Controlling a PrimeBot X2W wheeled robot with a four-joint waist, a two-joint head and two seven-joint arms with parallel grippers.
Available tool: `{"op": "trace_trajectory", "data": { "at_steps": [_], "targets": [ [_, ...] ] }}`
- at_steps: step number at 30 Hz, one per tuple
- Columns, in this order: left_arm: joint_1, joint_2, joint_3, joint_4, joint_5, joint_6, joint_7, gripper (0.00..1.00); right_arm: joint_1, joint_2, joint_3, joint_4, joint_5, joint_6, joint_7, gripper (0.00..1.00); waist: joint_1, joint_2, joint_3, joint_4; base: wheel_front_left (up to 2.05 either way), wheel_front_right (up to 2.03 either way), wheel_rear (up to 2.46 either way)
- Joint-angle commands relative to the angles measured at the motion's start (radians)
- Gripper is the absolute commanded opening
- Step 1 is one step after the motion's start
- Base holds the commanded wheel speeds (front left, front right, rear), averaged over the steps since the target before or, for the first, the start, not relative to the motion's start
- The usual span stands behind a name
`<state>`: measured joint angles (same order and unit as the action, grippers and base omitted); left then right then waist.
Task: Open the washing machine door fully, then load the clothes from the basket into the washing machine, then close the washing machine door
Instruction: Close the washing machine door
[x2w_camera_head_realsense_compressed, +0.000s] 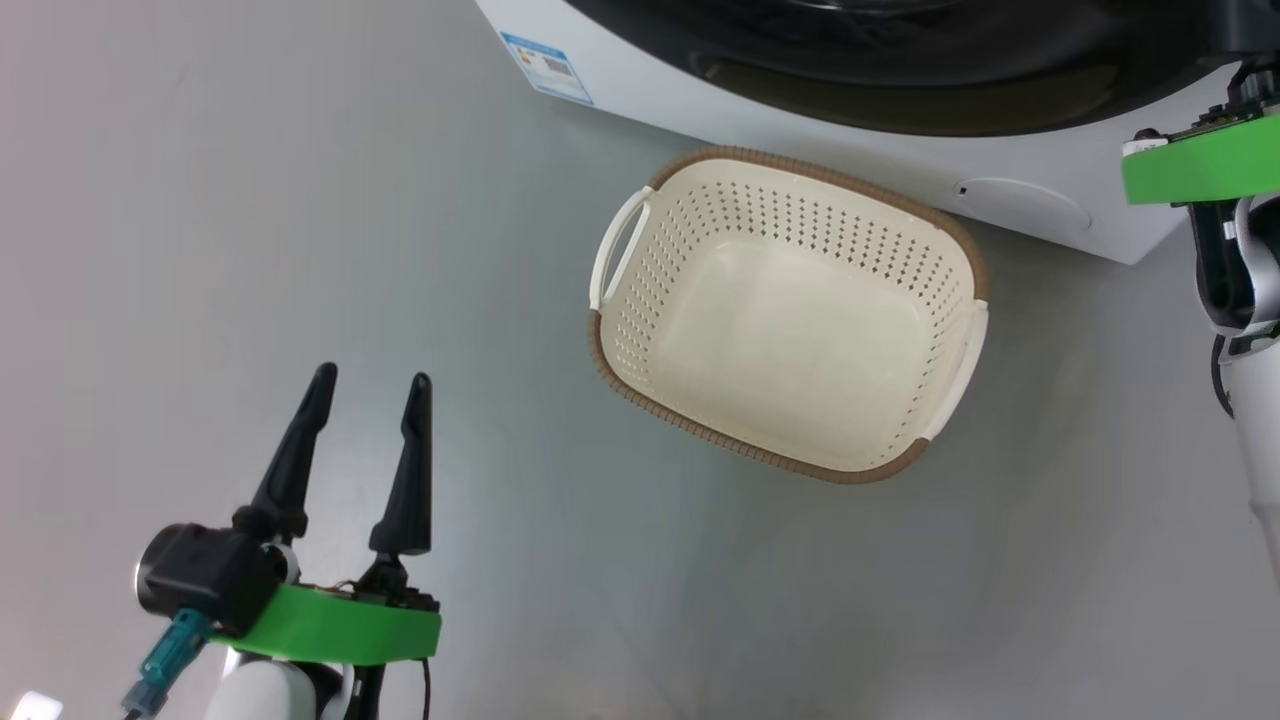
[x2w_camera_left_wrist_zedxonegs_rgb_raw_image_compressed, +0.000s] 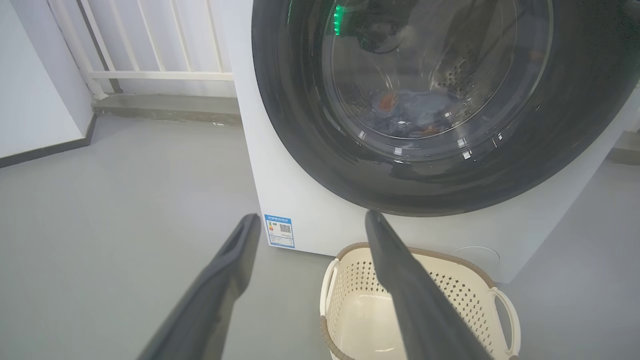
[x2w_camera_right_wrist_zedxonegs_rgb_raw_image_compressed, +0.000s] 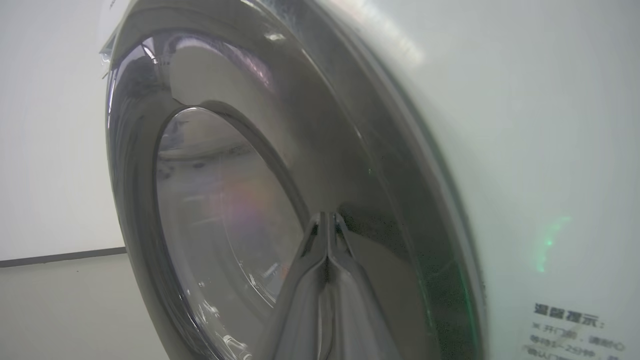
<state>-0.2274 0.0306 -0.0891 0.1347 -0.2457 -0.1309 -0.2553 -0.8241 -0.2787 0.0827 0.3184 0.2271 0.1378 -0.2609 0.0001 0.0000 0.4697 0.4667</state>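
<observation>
Washing machine door (x2w_camera_left_wrist_zedxonegs_rgb_raw_image_compressed: 310, 150) sits flush on the washing machine (x2w_camera_left_wrist_zedxonegs_rgb_raw_image_compressed: 250, 150), with the clothes (x2w_camera_left_wrist_zedxonegs_rgb_raw_image_compressed: 410, 112) behind its glass and the basket (x2w_camera_head_realsense_compressed: 760, 157) on the floor in front.
Head view: basket at centre toward 1 o'clock, just beside the machine front, near the round flap (x2w_camera_head_realsense_compressed: 1020, 205) at 2 o'clock; blue label (x2w_camera_left_wrist_zedxonegs_rgb_raw_image_compressed: 278, 231) low on the front corner. Left gripper (x2w_camera_head_realsense_compressed: 372, 378) at 7 o'clock, fingers spread wide, nothing between them, well apart from the basket. Left wrist view: door at 1 o'clock, basket at 5 o'clock behind one finger. Right gripper (x2w_camera_right_wrist_zedxonegs_rgb_raw_image_compressed: 328, 216) has its fingers pressed together, holding nothing, tips at the door's black ring at 6 o'clock in the right wrist view; contact unclear.
</observation>
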Motion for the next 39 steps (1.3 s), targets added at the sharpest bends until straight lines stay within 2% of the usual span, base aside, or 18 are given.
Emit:
{"op": "trace_trajectory", "data": {
  "at_steps": [1,2,3,4,5,17,28,39],
  "targets": [
    [-0.008,0.02,0.043,-0.007,0.008,0.005,-0.006,1.0,0.039,0.027,0.015,-0.033,0.006,-0.007,-0.001,0.4,-0.0001,0.0,-0.022,-0.018,0.0,0.0,0.0],
    [-0.007,0.02,0.048,-0.002,0.011,0.004,-0.006,1.0,0.051,0.031,0.024,-0.035,0.008,-0.007,-0.001,0.48,-0.0001,0.0,-0.029,-0.024,0.0,0.0,0.0],
    [-0.006,0.02,0.053,0.003,0.015,0.004,-0.006,1.0,0.062,0.034,0.03,-0.037,0.009,-0.007,-0.001,0.74,-0.0001,0.0,-0.036,-0.03,0.0,0.0,0.0],
    [-0.005,0.02,0.058,0.008,0.018,0.004,-0.006,1.0,0.075,0.039,0.033,-0.041,0.012,-0.007,-0.001,0.91,-0.0001,0.0,-0.044,-0.036,0.0,0.0,0.0],
    [-0.003,0.02,0.063,0.012,0.023,0.003,-0.006,1.0,0.089,0.044,0.038,-0.043,0.014,-0.007,-0.001,1.0,-0.0001,0.0,-0.053,-0.043,0.0,0.0,0.0],
    [0.018,0.023,0.126,0.056,0.081,0.001,-0.006,1.0,0.274,0.097,0.021,-0.116,0.036,-0.007,-0.001,1.0,-0.0001,0.0,-0.149,-0.149,0.0,0.0,0.0],
    [0.05,0.081,0.145,0.067,0.088,0.0,-0.006,1.0,0.44,0.144,-0.008,-0.145,0.048,-0.007,-0.001,1.0,-0.0001,0.0,-0.235,-0.27,0.0,0.0,0.0],
    [0.098,0.125,0.16,0.066,0.086,0.0,-0.006,1.0,0.6,0.153,-0.048,-0.174,0.05,-0.007,-0.001,1.0,-0.0001,0.0,-0.318,-0.366,0.0,0.0,0.0]
  ]
}}
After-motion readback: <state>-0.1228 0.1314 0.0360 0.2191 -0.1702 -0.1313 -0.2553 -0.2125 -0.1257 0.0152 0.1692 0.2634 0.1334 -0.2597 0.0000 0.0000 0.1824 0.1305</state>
